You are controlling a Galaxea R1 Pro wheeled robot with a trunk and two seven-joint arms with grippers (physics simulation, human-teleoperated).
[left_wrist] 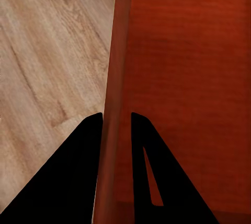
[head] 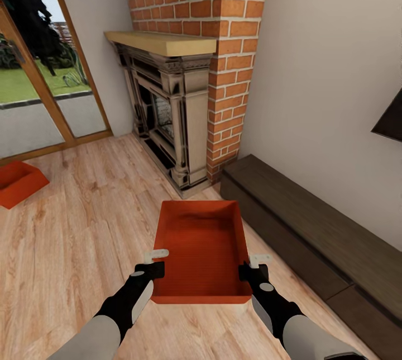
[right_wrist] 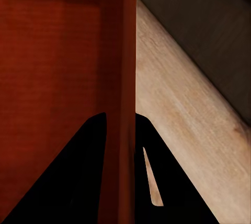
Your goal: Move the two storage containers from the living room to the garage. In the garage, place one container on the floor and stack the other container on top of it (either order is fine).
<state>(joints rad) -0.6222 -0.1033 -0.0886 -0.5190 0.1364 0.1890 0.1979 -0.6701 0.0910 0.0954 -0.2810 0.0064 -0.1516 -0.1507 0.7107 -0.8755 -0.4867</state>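
Note:
An orange-red storage container [head: 202, 248] is held above the light wood living room floor, in front of the brick fireplace. My left gripper [head: 157, 262] is shut on its left wall, and the left wrist view shows that wall [left_wrist: 116, 78] pinched between the two dark fingers [left_wrist: 78, 172]. My right gripper [head: 252, 265] is shut on the right wall, seen in the right wrist view as the wall [right_wrist: 128, 78] between the fingers [right_wrist: 83, 177]. The second storage container [head: 18, 182] lies on the planks at the far left, near the glass door.
The brick fireplace [head: 184, 97] with its wooden mantel stands straight ahead. A long dark low bench [head: 312, 242] runs along the right wall. A glass door [head: 39, 86] with a wood frame is at the left. Open plank floor [head: 84, 226] lies between the two containers.

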